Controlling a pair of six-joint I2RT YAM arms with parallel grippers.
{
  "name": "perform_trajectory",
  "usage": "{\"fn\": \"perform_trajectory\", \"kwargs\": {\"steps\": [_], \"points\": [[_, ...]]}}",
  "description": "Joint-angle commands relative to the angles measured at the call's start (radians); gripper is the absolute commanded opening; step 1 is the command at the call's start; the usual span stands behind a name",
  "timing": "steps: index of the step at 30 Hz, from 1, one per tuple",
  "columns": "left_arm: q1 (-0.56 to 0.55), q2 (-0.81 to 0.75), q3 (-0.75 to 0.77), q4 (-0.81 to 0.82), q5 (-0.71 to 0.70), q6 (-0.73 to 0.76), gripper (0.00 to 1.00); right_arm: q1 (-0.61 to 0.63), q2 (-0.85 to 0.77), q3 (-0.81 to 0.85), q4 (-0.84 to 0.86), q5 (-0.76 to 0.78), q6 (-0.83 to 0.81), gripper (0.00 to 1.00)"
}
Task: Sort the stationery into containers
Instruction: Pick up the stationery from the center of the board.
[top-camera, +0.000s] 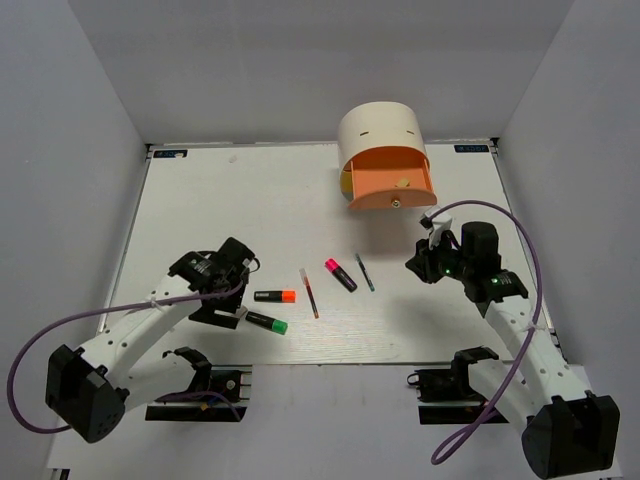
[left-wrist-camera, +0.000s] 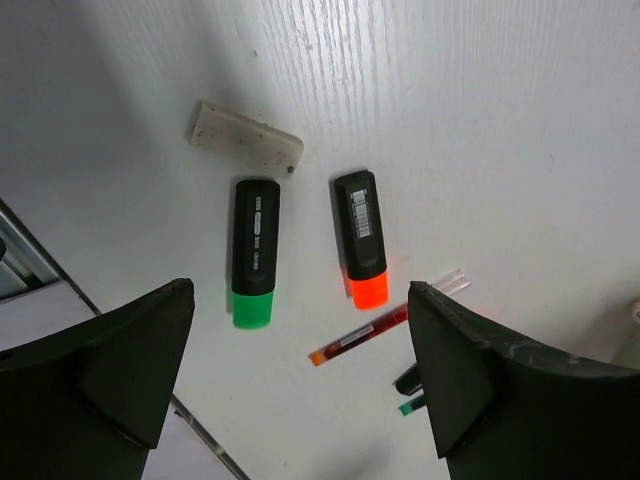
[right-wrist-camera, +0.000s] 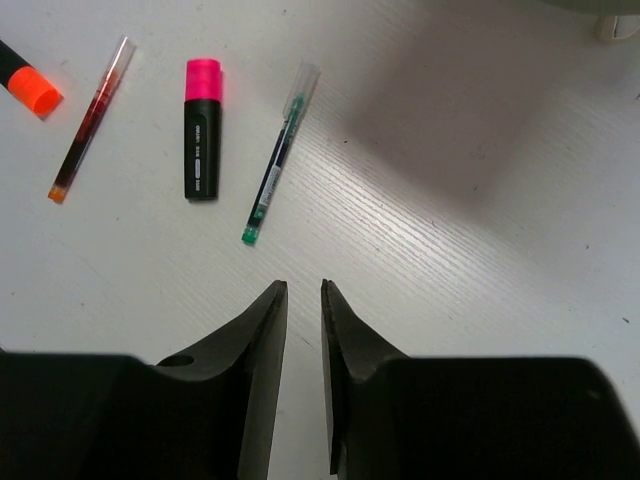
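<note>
From where I stand, the left gripper hangs spread wide above the white worktop and holds nothing. Directly below it two stubby markers lie side by side, close but not touching: the black highlighter with green cap and the black highlighter with orange cap. A pale speckled block eraser lies just beyond their back ends. The right gripper is almost pinched together and empty. It hovers near the thin green pen and the black highlighter with pink cap. The cream half-round desk unit stands at the far side with its orange-pink drawer pulled out, well apart from all the loose items.

I judge that the step in hand is to pick the eraser with the left arm. Both highlighters lie between the fingers, so a straight descent could catch two at once. It would be better to shift until only the eraser is centred. The fingers should take the middle of the block, and close only when they are almost at the worktop.
</note>
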Motion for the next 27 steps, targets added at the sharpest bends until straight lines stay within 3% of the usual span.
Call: {"fn": "perform_trajectory", "kwargs": {"steps": [1, 9, 19, 22, 27], "points": [[0.015, 0.012, -0.010, 0.003, -0.059, -0.109, 0.97, -0.004, -0.031, -0.003, 0.033, 0.014, 0.010, 0.26], [0.073, 0.072, -0.148, 0.187, -0.045, -0.143, 0.94, -0.004, -0.079, -0.029, 0.028, 0.030, 0.008, 0.28], [0.160, 0.171, -0.208, 0.330, -0.005, -0.143, 0.91, -0.004, -0.090, -0.023, 0.017, 0.035, 0.008, 0.28], [0.183, 0.243, -0.208, 0.330, 0.027, -0.133, 0.83, -0.002, -0.094, -0.020, 0.014, 0.038, 0.010, 0.28], [0.202, 0.267, -0.219, 0.330, 0.040, -0.111, 0.58, -0.002, -0.114, -0.032, 0.011, 0.046, 0.007, 0.29]]}}
